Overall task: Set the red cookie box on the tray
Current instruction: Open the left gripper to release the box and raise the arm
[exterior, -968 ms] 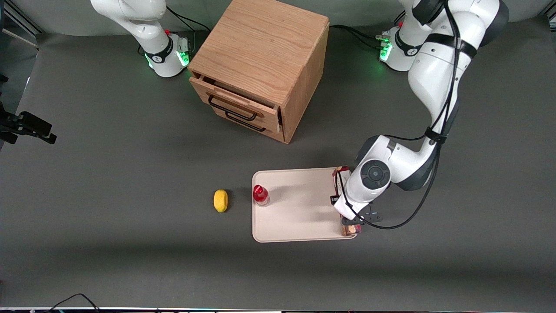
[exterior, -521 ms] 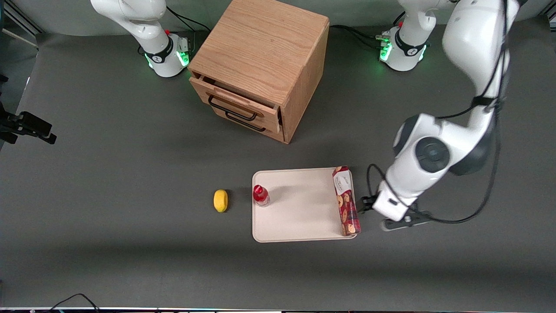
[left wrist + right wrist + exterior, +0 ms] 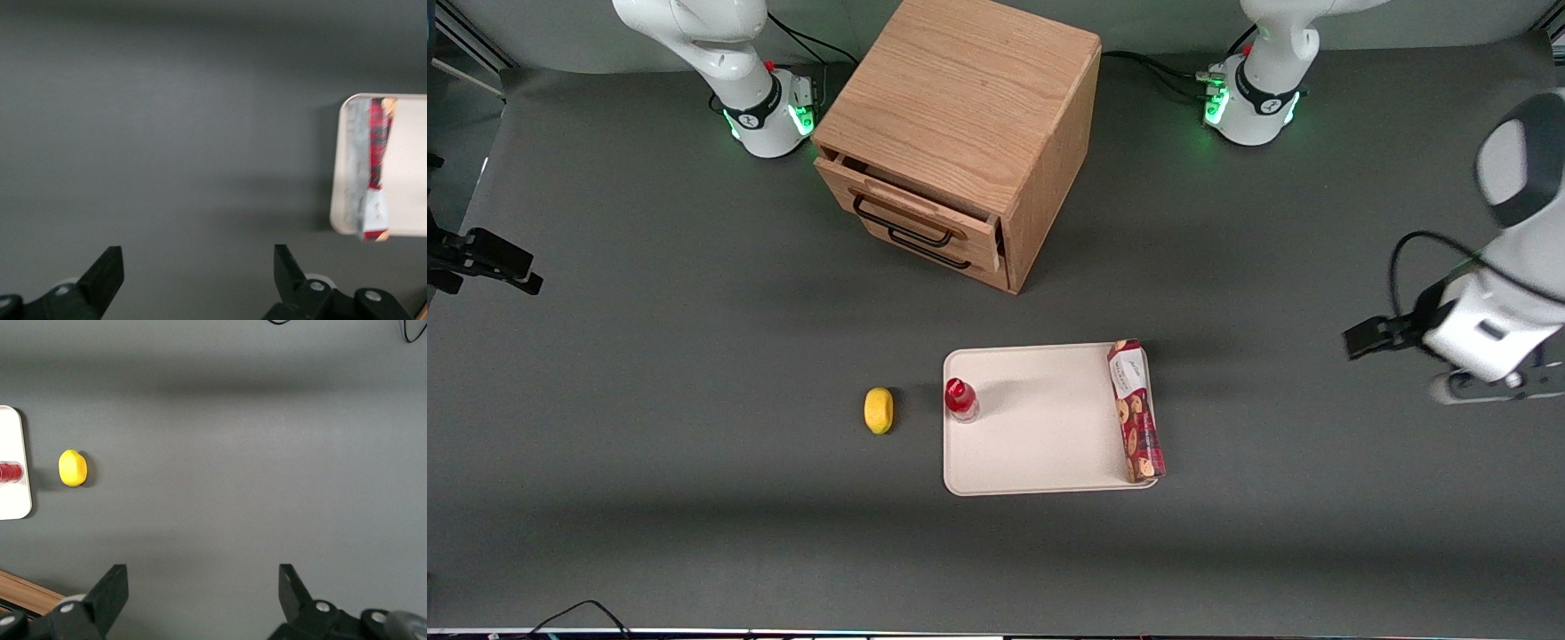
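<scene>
Released: red cookie box [image 3: 1136, 412] lying along tray [image 3: 1032, 444] edge, centre-right of front frame. Withdrawn since release: end effector [image 3: 198, 277], now at far right edge, well apart from tray, fingers spread wide, holding nothing. Placement judged complete.

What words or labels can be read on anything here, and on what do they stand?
None can be read.
Red cookie box, lying along the tray's edge: script on its white end, too small to read.
Small red-capped bottle: no label legible.
The open gripper, off toward the working arm's end, bears no text.
</scene>
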`<state>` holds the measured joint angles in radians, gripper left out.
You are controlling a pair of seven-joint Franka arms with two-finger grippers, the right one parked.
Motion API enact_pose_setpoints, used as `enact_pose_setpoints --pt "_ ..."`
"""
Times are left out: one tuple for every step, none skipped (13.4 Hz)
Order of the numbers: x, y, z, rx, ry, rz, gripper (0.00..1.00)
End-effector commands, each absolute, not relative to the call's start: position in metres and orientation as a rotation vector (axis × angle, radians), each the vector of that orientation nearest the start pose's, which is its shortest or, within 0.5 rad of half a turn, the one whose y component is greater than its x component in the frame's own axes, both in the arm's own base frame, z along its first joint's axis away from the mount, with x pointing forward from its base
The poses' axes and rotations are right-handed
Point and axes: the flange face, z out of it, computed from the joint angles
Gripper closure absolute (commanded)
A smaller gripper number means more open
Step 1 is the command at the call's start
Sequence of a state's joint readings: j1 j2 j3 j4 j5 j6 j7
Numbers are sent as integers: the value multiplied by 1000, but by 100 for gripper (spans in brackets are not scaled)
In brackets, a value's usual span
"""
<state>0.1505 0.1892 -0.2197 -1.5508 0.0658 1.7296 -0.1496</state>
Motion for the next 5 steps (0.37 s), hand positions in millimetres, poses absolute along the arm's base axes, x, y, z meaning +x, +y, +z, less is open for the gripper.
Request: enact_pose_setpoints --pt "574 -17 589 -3103 -87 1 0" --pt "563 -15 602 -3099 -99 4 0" --pt "555 -15 612 -3096 -98 3 0" --pt "549 -17 621 -3098 -87 -6 0" --pt "546 -18 625 -3101 -76 -12 0"
